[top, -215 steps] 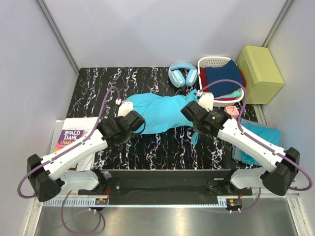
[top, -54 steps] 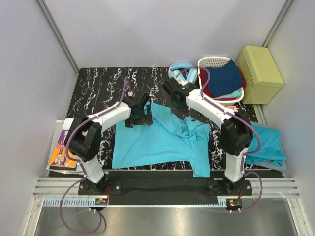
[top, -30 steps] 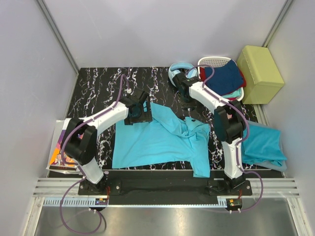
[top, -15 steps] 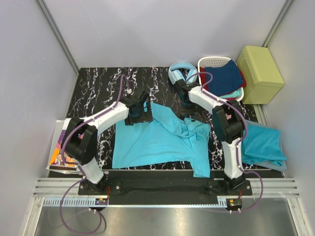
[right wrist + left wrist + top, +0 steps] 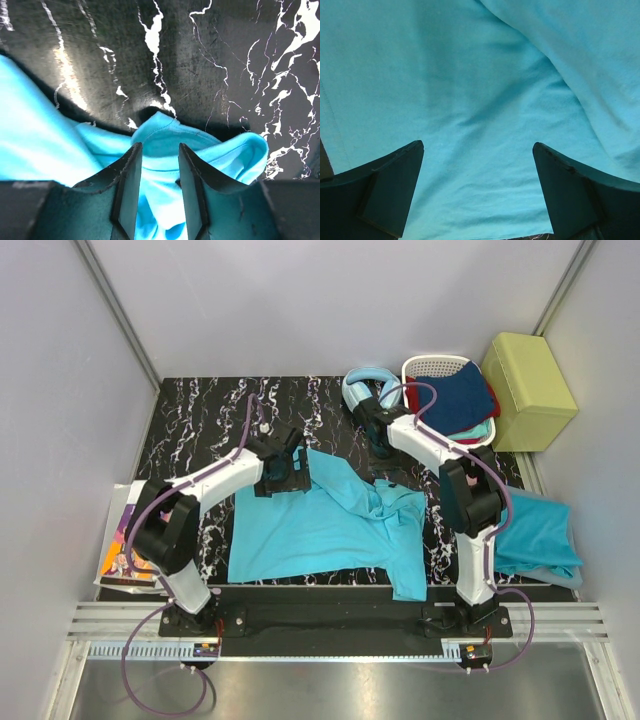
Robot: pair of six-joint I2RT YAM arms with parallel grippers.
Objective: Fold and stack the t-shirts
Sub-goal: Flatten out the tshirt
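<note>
Turquoise t-shirt (image 5: 320,525) lies spread at the centre of the dark tabletop (image 5: 200,420). Left tool (image 5: 477,150), wide apart, is over its upper-left corner. Right tool (image 5: 157,147), narrowly apart, is over its bunched upper-right edge.

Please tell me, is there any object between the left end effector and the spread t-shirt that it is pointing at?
Nothing visible does. In the left wrist view, the open left end effector frames only the bare turquoise t-shirt, and no other object lies over the cloth there.
</note>
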